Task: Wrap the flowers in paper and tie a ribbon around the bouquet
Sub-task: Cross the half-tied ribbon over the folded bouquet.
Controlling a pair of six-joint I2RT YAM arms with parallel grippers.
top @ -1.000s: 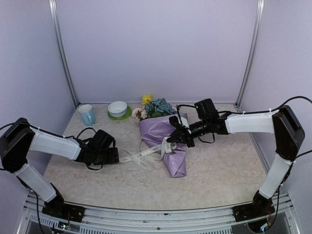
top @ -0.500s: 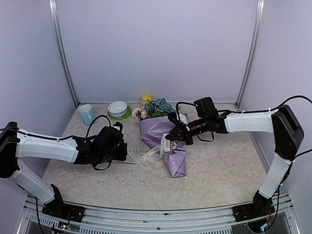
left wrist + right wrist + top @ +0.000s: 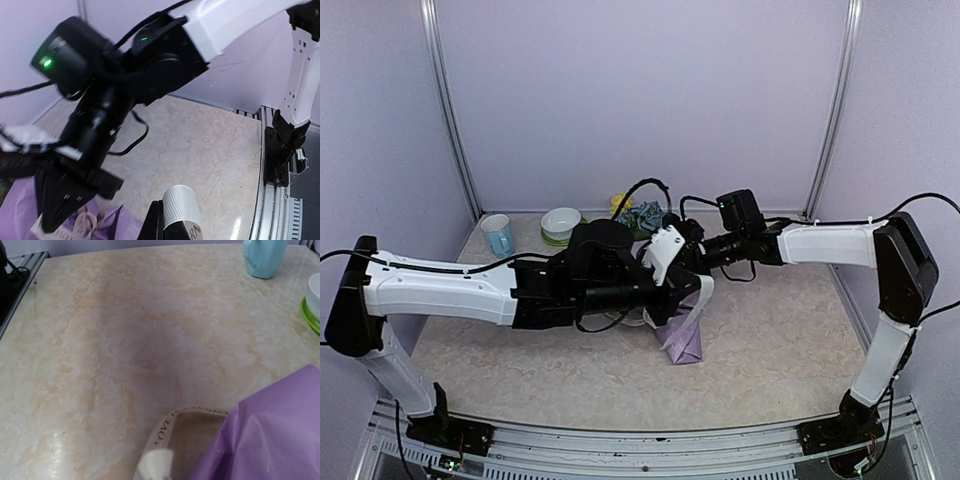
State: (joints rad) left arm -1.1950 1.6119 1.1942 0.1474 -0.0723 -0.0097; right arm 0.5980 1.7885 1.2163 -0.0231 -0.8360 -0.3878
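Observation:
The bouquet lies mid-table: a cone of lilac paper [image 3: 681, 338] [image 3: 270, 440] with blue and yellow flowers [image 3: 642, 214] at its far end. My left gripper [image 3: 665, 250] [image 3: 172, 222] hovers over the cone, shut on the cream ribbon [image 3: 191, 233], whose print shows between its fingers. Close behind it, my right gripper [image 3: 688, 262] [image 3: 155, 467] is shut on the ribbon too. A strand of ribbon [image 3: 704, 296] hangs down beside the paper. In the right wrist view the ribbon [image 3: 167, 429] bends into a printed loop at the paper's edge. The left arm hides much of the cone.
A pale blue mug [image 3: 498, 235] [image 3: 262, 257] and a white bowl [image 3: 561, 221] on a green saucer [image 3: 310, 315] stand at the back left. Marble tabletop [image 3: 780, 330] spreads to the right. Purple walls enclose three sides.
My left gripper shut on the ribbon's end at the left, then swept right and up over the bouquet, lifting the ribbon off the table. The right gripper rose slightly.

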